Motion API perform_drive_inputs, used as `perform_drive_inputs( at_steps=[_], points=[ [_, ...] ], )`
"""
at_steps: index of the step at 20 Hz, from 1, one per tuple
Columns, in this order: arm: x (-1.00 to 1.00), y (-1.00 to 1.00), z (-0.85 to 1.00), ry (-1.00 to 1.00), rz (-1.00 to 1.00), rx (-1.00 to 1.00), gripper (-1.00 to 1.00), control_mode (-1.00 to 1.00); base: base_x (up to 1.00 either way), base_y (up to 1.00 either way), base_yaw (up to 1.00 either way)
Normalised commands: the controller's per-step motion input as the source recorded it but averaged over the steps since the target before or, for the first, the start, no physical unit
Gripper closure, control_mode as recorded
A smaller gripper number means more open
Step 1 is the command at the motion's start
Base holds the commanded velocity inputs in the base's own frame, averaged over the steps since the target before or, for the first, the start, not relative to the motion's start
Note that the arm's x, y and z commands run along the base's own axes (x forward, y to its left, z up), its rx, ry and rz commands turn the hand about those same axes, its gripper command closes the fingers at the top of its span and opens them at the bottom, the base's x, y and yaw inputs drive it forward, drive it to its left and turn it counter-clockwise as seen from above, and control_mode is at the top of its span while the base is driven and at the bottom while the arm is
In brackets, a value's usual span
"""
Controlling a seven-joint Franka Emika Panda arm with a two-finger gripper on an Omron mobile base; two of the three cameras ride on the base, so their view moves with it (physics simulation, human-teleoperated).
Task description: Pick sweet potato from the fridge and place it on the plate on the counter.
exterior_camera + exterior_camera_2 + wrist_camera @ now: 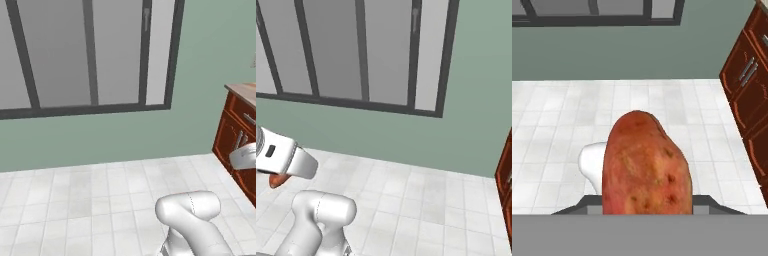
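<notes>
right up close in the hand view the sweet potato (646,167) stands between the dark finger tips, the gripper (646,207) clamped tight on it, a fat oblong lump with rough reddish-orange skin, paler blotches and little dark pits. from the right base view its orange end (276,180) pokes out under the smooth white hand, hanging above the glossy white tiled floor (421,200). further off the red-brown wooden cabinets (749,95) with silver handles run along the right under a sliver of beige counter (245,91), and beyond them the flat green wall (110,135) carries a dark-framed grey window (85,55).
</notes>
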Motion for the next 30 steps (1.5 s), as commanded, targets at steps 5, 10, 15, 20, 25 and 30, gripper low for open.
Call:
perform_drive_inputs(
  at_steps=[5, 10, 15, 20, 25, 30],
  points=[
    [0.00, 0.00, 0.00, 0.00, 0.00, 0.00, 1.00, 1.00, 0.86, 0.02, -0.28],
    [0.00, 0.00, 0.00, 0.00, 0.00, 0.00, 1.00, 1.00, 0.50, 0.17, -0.57],
    [0.00, 0.00, 0.00, 0.00, 0.00, 0.00, 1.00, 1.00, 0.21, 0.31, -0.78],
    [0.00, 0.00, 0.00, 0.00, 0.00, 0.00, 1.00, 1.00, 0.09, 0.36, -0.83],
    [0.00, 0.00, 0.00, 0.00, 0.00, 0.00, 1.00, 1.00, 0.06, 0.43, -0.80],
    [0.00, 0.00, 0.00, 0.00, 0.00, 0.00, 1.00, 1.00, 0.06, 0.43, -0.75]
  ],
)
